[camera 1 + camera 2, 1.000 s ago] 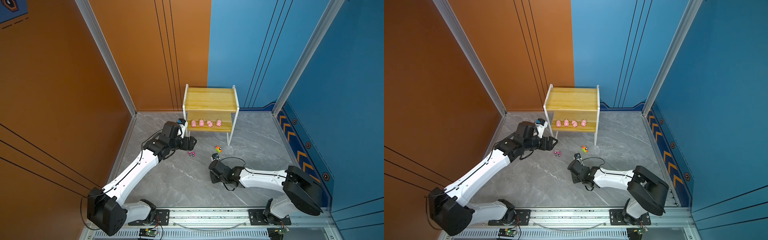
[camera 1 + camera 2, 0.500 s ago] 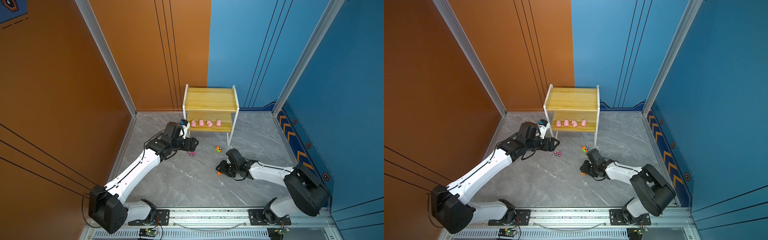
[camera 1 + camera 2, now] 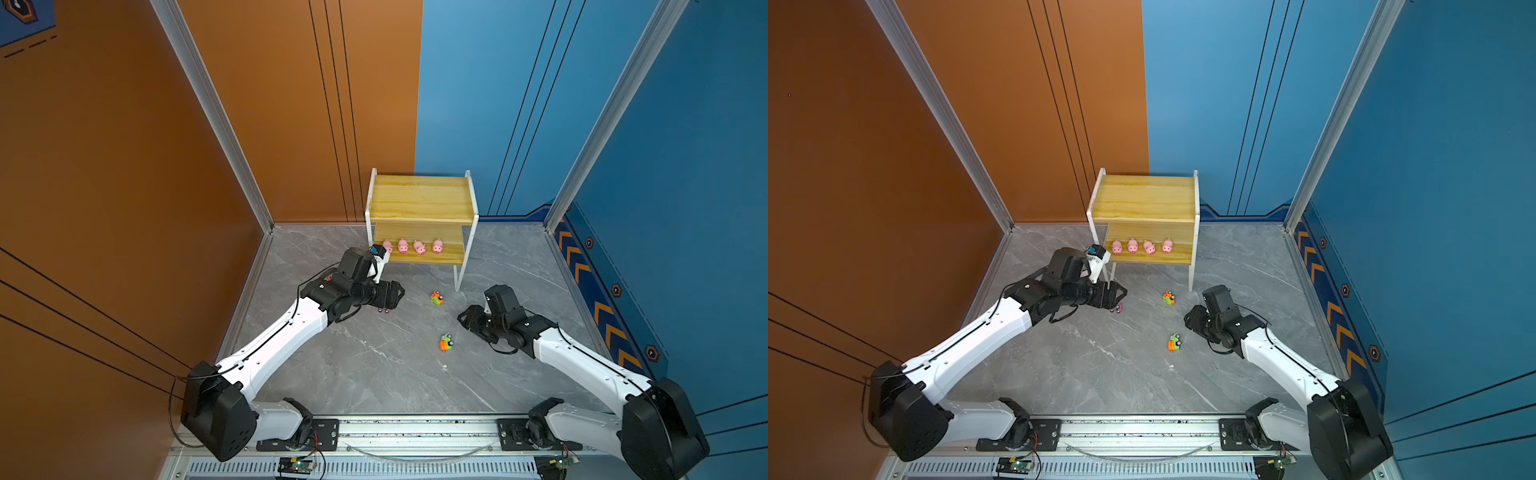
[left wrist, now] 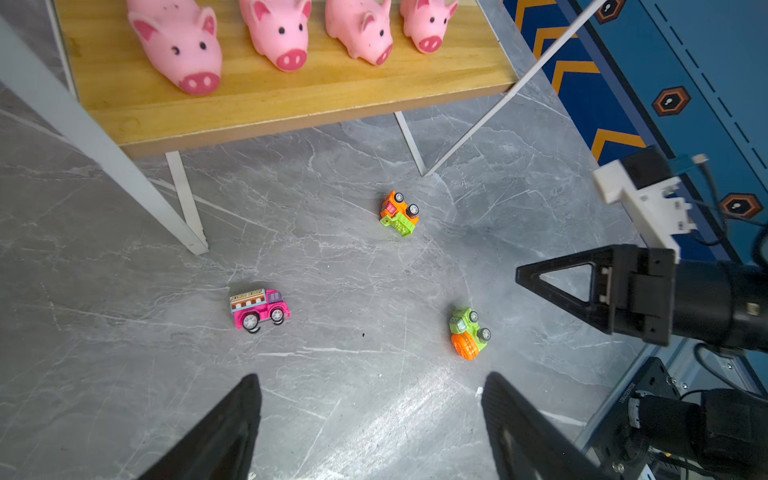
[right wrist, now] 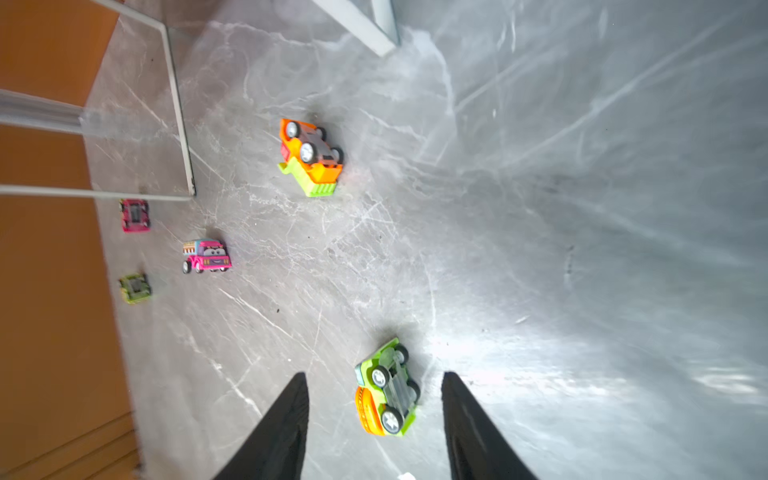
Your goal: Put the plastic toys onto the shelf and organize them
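Pink truck (image 4: 258, 308) upright on grey floor (image 3: 374, 374), below left gripper (image 3: 399, 294), near shelf's front-left leg. Left jaws wide apart, holding nothing. Shelf (image 3: 422, 195) back centre, four pigs (image 3: 402, 245) in row on lower board. Orange-green car (image 3: 436, 297) on side near front-right leg. Green-orange car (image 3: 446, 343) on side, just beside right gripper (image 3: 462, 321). Right jaws apart; wrist view shows car between fingers, clear of both.
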Controlling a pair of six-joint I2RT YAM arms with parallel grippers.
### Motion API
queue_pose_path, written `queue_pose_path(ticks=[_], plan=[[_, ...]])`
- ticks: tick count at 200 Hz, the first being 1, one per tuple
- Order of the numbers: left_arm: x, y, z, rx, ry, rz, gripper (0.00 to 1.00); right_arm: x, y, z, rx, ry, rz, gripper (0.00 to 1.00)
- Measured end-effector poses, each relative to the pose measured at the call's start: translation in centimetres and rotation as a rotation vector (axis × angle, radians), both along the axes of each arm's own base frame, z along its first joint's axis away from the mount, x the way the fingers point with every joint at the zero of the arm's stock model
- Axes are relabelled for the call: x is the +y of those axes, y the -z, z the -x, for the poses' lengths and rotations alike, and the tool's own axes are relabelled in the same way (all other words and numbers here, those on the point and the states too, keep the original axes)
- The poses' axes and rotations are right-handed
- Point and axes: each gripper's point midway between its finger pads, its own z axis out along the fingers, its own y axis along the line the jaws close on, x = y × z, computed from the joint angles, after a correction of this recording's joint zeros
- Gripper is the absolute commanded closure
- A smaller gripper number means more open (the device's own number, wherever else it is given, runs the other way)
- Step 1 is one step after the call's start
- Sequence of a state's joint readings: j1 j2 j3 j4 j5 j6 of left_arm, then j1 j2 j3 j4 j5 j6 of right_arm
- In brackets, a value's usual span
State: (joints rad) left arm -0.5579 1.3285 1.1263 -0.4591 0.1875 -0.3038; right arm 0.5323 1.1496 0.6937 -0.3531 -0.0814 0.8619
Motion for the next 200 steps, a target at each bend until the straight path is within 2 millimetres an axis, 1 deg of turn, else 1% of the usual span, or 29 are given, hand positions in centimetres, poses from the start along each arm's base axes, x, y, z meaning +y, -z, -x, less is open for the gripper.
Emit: queue_pose_path(ticks=[12, 26, 38, 48, 69, 84, 100, 141, 174, 200], plan=[[0.0, 0.2, 0.0, 0.004, 0.000, -0.002, 0.16, 1.3, -0.9, 1.0, -0.045, -0.082, 0.090, 0.47], [0.0, 0.3, -0.1, 0.006, 0.000, -0.004, 0.16, 3.0, -1.0, 2.1, -0.064, -0.173, 0.200, 0.46], [0.0, 0.3, -0.1, 0.007, -0.003, -0.004, 0.16, 4.5, -0.3, 3.1, -0.059, -0.253, 0.313, 0.44], [0.2, 0.3, -0.2, 0.008, -0.008, -0.004, 0.16, 5.7, 0.7, 3.7, -0.048, -0.313, 0.414, 0.43], [0.6, 0.3, -0.6, 0.007, -0.022, -0.004, 0.16, 7.4, 2.8, 4.7, -0.023, -0.405, 0.577, 0.40], [1.0, 0.3, -0.8, 0.007, -0.033, -0.005, 0.16, 7.6, 3.9, 5.1, -0.005, -0.440, 0.661, 0.40], [1.2, 0.3, -1.0, 0.007, -0.040, -0.005, 0.16, 7.2, 4.8, 5.1, 0.013, -0.451, 0.733, 0.40], [1.3, 0.3, -1.0, 0.007, -0.043, -0.005, 0.16, 6.0, 5.1, 4.9, 0.027, -0.451, 0.828, 0.40], [1.3, 0.3, -1.0, 0.007, -0.043, -0.005, 0.16, 6.3, 5.4, 4.6, 0.031, -0.460, 0.851, 0.42], [1.3, 0.3, -1.0, 0.007, -0.043, -0.005, 0.16, 6.4, 5.9, 4.5, 0.043, -0.469, 0.867, 0.43]])
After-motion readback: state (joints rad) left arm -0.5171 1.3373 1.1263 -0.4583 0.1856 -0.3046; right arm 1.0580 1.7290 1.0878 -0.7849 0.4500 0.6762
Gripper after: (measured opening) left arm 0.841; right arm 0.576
